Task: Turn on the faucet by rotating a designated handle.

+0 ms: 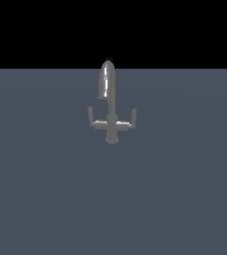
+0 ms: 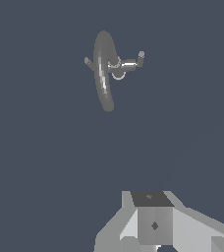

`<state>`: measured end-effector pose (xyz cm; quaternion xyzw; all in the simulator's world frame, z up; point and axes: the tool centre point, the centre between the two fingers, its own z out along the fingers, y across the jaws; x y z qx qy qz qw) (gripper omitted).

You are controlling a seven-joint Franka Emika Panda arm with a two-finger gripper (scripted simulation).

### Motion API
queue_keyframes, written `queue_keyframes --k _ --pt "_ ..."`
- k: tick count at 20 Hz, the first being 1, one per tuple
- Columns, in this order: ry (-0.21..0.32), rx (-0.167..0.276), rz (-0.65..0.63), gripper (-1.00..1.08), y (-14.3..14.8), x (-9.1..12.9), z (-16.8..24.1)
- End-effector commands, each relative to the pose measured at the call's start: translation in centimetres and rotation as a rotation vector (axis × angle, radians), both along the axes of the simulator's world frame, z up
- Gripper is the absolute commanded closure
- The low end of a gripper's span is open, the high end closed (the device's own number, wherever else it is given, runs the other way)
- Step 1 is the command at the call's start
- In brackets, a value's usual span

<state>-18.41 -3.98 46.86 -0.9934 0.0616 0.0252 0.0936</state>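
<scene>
The faucet (image 1: 110, 107) stands upright on the grey floor in the middle of the exterior view, a small grey metal tap with a tall arched glossy spout. Its handle (image 1: 127, 121) is the thin lever with an upturned tip on the exterior view's right, and a mirror-image lever (image 1: 94, 120) sticks out on the other side. The wrist view looks down on the faucet (image 2: 104, 74) and the handle (image 2: 131, 62) from well above. Only grey parts of my gripper (image 2: 154, 225) show at that picture's edge, far from the faucet. How the fingers stand is unclear. The exterior view does not show the arm.
A flat blue-grey floor (image 1: 46, 189) runs all around the faucet, and a black background lies behind it.
</scene>
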Motion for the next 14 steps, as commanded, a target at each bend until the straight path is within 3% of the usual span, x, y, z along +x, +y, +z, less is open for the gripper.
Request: queue_keyframes --k 1,14 --pt "0.018 0.053 -0.023 1.08 -0.8 1.5 -0.8" --pt "0.112 0.325 -0.133 1.08 -4.1 8.5 -5.7"
